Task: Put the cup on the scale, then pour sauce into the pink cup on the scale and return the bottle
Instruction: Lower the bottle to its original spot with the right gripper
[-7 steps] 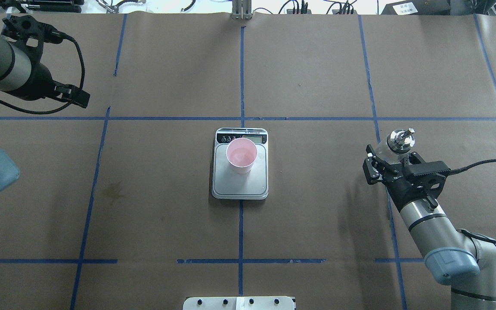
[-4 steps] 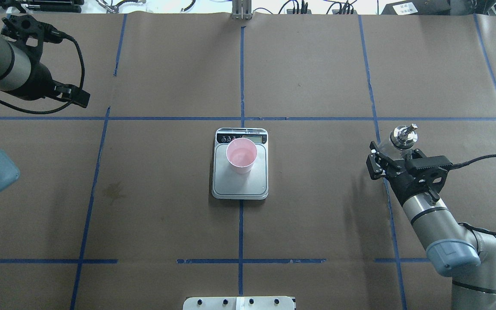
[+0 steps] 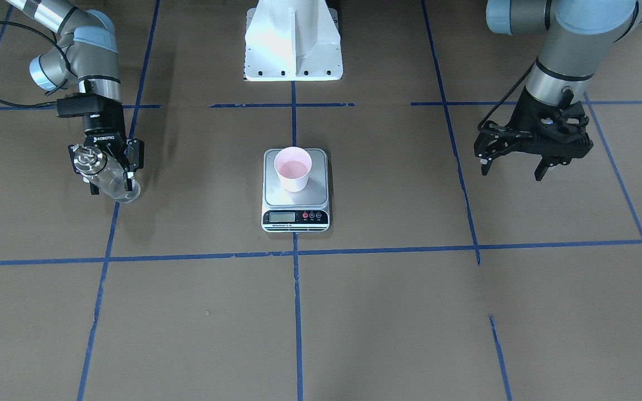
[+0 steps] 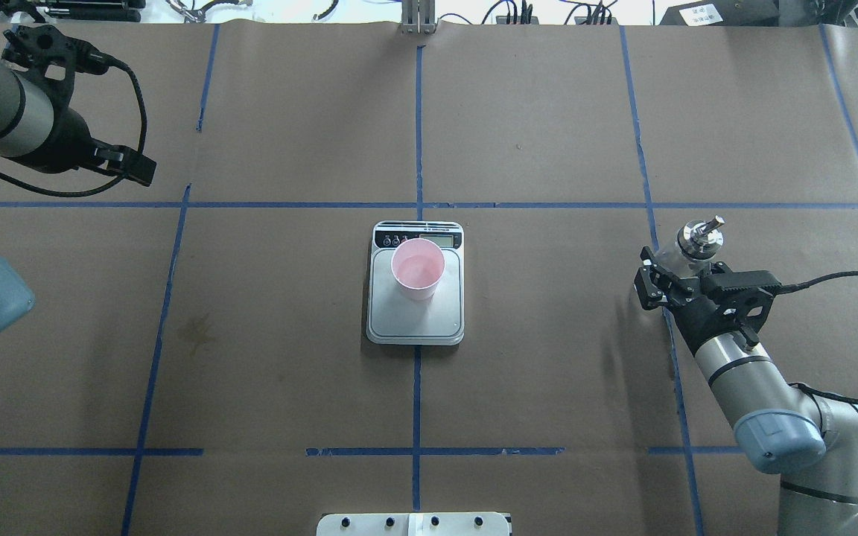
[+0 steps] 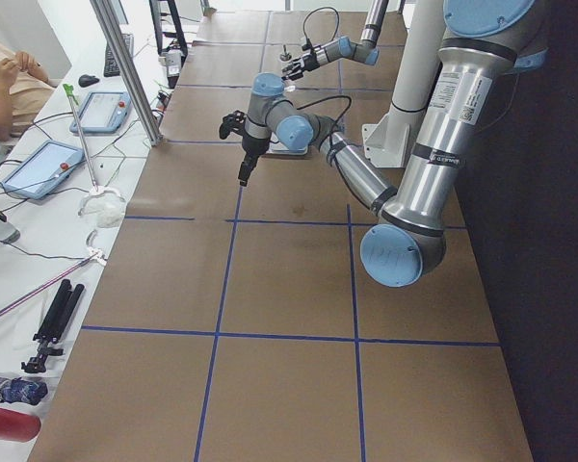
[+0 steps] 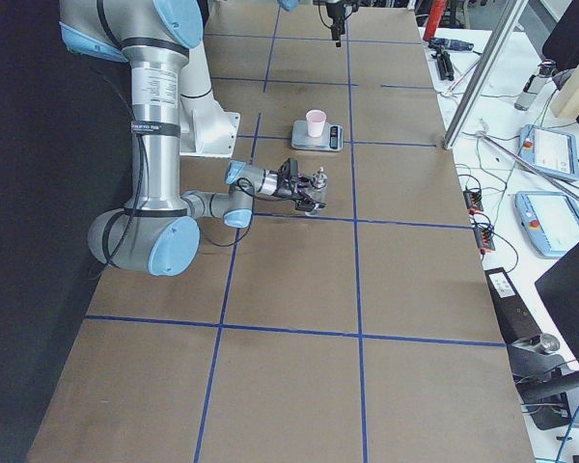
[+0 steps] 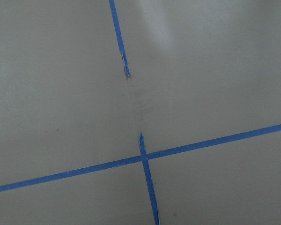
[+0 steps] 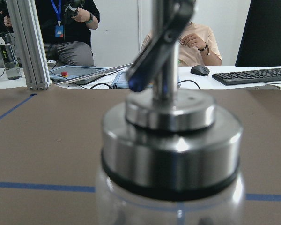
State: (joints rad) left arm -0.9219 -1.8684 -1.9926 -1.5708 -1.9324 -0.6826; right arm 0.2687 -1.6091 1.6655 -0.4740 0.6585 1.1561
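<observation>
Seen from across the table (image 3: pixel 388 323), the right gripper (image 3: pixel 112 181) clamps the bottle (image 3: pixel 106 177) by its glass body at the view's left, wrist tilted slightly down. The cup (image 3: pixel 293 169) stands upright on the scale (image 3: pixel 296 217) at the centre, well apart from the bottle. The left gripper (image 3: pixel 511 167) hangs at the right, fingers spread, with nothing between them.

From overhead, the right forearm reaches in from the lower right corner with its elbow bent. The bottle's metal cap pokes out on the gripper's far side, just beside a blue tape line (image 4: pixel 646 186). The left arm lies across the upper left corner, its fingers hidden under the wrist.

From the left end, the near arm stretches out along the table, claw pointing down above the paper.

From the right end, the near arm is folded low and its forearm is nearly level. The bottle's base is close to the paper; contact cannot be made out.

The left wrist camera shows only paper and crossed tape.

The right wrist camera is filled by the blurred cap and dark neck ring, with operators (image 8: pixel 196 42) seated beyond.
</observation>
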